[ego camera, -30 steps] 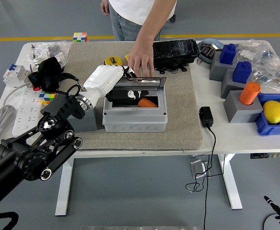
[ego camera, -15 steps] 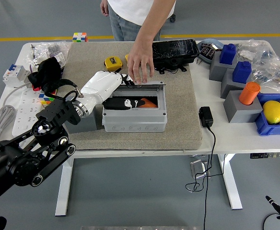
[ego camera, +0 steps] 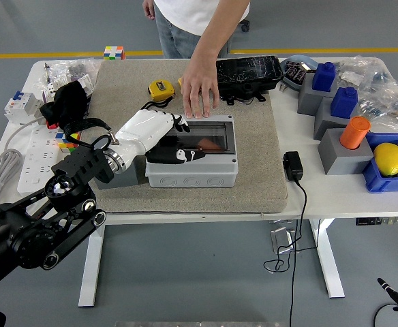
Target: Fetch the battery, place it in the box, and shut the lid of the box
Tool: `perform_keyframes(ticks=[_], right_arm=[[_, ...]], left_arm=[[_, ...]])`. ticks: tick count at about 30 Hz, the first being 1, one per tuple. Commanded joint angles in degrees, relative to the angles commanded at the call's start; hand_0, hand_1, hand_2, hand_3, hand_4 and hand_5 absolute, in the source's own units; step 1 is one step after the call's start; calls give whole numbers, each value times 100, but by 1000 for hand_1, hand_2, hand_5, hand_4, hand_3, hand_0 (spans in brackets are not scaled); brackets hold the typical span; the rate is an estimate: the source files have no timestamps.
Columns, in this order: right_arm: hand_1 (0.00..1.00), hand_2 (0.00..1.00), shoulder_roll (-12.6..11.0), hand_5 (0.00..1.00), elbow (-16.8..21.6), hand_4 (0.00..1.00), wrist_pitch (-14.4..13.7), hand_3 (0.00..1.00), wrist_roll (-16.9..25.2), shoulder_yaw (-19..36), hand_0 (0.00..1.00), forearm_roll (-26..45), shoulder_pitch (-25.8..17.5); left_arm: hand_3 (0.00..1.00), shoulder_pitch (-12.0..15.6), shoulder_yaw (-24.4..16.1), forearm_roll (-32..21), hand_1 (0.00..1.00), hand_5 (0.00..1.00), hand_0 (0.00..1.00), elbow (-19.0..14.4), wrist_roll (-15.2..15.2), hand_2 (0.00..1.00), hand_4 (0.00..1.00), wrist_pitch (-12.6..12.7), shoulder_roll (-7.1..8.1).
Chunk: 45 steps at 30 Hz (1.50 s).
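Note:
The grey box sits on the felt mat. Its clear smoked lid lies down flat or nearly flat over the opening. Through the lid an orange shape, probably the battery, shows dimly inside. My left hand, white with black fingers, rests on the lid's left part with its fingers spread and holding nothing. A person's hand presses flat at the box's back edge by the hinge. My right hand is partly in sight at the bottom right corner.
Behind the box lie a black case and a yellow tape measure. A black power adapter with its cord sits at the mat's right edge. Grey and blue blocks, an orange cylinder and a lemon crowd the right; a power strip lies left.
The lid has swung down from upright to lie over the box, covering the orange battery. My left hand came down and forward with it. The person's hand stayed at the back edge.

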Motion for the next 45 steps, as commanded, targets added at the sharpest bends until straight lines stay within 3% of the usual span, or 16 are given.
perform_keyframes(ticks=[8, 15, 16, 17, 21, 22, 24, 27, 28, 33, 34, 39, 40, 43, 45], right_arm=[[801, 772, 23, 998, 0, 998, 6, 860, -7, -37, 870, 6, -17], [800, 772, 57, 998, 0, 998, 10, 860, -7, -99, 869, 51, -18], [800, 772, 59, 998, 0, 998, 11, 860, -11, -84, 870, 35, -20], [800, 772, 61, 998, 0, 998, 12, 860, -12, -76, 870, 29, -24], [800, 772, 59, 998, 0, 998, 15, 860, -12, -61, 870, 13, -23], [800, 772, 58, 998, 0, 998, 14, 860, -9, -71, 869, 26, -16], [800, 772, 58, 998, 0, 998, 13, 860, -4, -87, 869, 46, -4], [800, 772, 60, 998, 0, 998, 13, 860, -5, -65, 869, 35, 7], [800, 772, 61, 998, 0, 998, 13, 860, -5, -59, 869, 31, 9], [800, 772, 75, 998, 0, 998, 16, 860, -2, -61, 869, 46, 30], [800, 772, 79, 998, 0, 998, 16, 859, -3, -44, 869, 34, 32], [800, 772, 87, 998, 0, 998, 19, 859, -8, 18, 869, -15, 22], [799, 772, 89, 998, 0, 998, 18, 859, -7, 17, 869, -11, 18], [799, 772, 94, 998, 0, 998, 18, 859, -6, 30, 869, -17, 12], [799, 772, 98, 998, 0, 998, 19, 859, -7, 26, 869, -15, 18]], left_arm=[[662, 12, -526, -41, 673, 998, 565, 12, -243, 658, 998, 418, -188], [669, 160, -1205, -491, 683, 998, 606, 44, -693, 662, 998, 405, -303], [690, 175, -1298, -599, 714, 998, 696, 47, -765, 681, 998, 404, -315], [690, 193, -1387, -716, 714, 998, 696, 42, -834, 681, 998, 398, -322], [690, 292, -1708, -1502, 714, 998, 696, -67, -1147, 681, 998, 282, -298], [743, 319, -1777, -1760, 761, 998, 752, -104, -1221, 733, 998, 226, -281], [743, 361, -1871, -2182, 761, 998, 752, -163, -1310, 733, 998, 134, -252], [743, 425, -2032, -2884, 761, 998, 752, -202, -1497, 733, 998, -156, -190], [778, 435, -2055, -3107, 840, 998, 865, -193, -1531, 807, 998, -212, -178], [778, 573, -2262, -4336, 840, 998, 865, -161, -1690, 807, 998, -611, -103], [868, 607, -2313, -4597, 962, 998, 997, -164, -1710, 918, 998, -680, -97], [868, 709, -2478, -5752, 962, 998, 997, -145, -1778, 918, 998, -922, -62], [929, 730, -2541, -6012, 998, 998, 998, -120, -1792, 971, 998, -964, -58], [929, 755, -2604, -6743, 998, 998, 998, -58, -1798, 971, 998, -1059, -59], [929, 764, -2580, -7165, 998, 998, 998, 28, -1817, 971, 998, -1243, -59]])
